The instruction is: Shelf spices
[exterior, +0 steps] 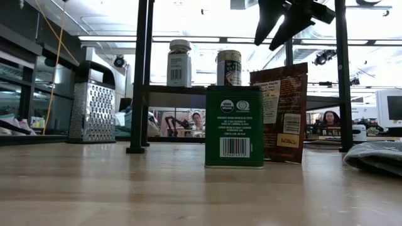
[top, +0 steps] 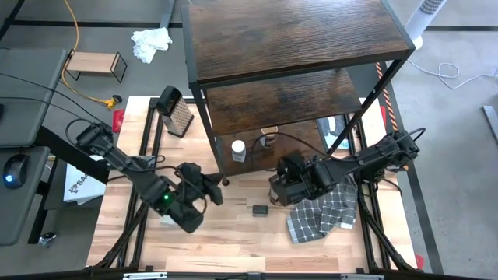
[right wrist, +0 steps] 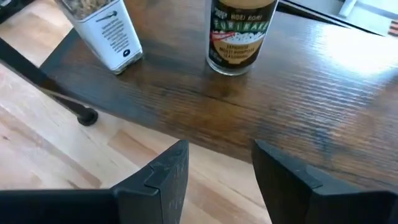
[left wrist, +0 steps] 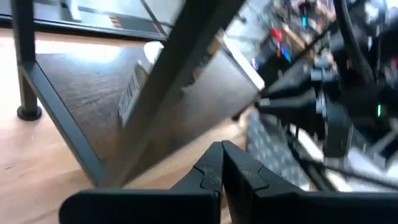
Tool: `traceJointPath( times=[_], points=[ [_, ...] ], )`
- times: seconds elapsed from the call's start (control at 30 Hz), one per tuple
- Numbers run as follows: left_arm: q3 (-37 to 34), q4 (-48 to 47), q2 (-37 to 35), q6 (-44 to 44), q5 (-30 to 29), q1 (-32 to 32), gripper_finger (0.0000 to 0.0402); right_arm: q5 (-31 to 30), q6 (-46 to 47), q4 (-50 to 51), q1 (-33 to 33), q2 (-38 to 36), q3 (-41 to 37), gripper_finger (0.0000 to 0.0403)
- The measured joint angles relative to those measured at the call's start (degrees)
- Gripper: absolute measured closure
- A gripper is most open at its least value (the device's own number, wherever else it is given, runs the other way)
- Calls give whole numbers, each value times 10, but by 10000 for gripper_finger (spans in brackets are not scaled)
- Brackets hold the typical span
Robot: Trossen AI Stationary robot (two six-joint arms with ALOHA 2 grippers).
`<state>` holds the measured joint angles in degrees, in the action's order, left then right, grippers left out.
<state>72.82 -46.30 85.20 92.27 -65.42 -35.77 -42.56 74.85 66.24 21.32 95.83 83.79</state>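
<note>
The shelf [top: 296, 39] stands at the table's far side. On its lowest board [right wrist: 298, 81] a white-capped jar [right wrist: 102, 31] and a dark jar [right wrist: 239, 34] stand upright on their bases. A dark green tin [exterior: 234, 125] and a reddish-brown packet [exterior: 279, 113] stand on the table in front of the shelf. My right gripper [right wrist: 217, 168] hovers open above the packet, near the board's front edge, with nothing between its fingers. My left gripper [left wrist: 222, 158] is shut and empty beside the shelf's near left leg [left wrist: 25, 62].
A metal box grater [top: 177, 111] stands at the shelf's left. A checkered cloth [top: 323, 211] lies on the table under my right arm. A small light-wood stand [top: 95, 66] and a white rag [top: 152, 40] lie beyond the table's far left.
</note>
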Motion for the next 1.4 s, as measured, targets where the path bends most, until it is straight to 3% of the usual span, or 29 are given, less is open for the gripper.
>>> traceJointPath(
  times=[0.13, 0.43, 0.9, 1.2, 1.4],
  points=[
    [0, -1, 4, 37, -27, 23, 401, 10, 19, 0, -9, 0, 0, 231],
    [0, -3, 4, 47, -26, 51, 401, 12, 27, -1, -10, 0, 0, 231],
    [0, -100, -23, 71, -41, 77, 401, 16, 26, -18, -10, 0, 20, 231],
    [0, -257, -74, 138, -48, 85, 401, 8, -4, -19, -3, 0, 28, 231],
    [0, -219, -93, 91, -48, 81, 401, 4, -95, -130, -3, 0, 28, 231]
  ],
)
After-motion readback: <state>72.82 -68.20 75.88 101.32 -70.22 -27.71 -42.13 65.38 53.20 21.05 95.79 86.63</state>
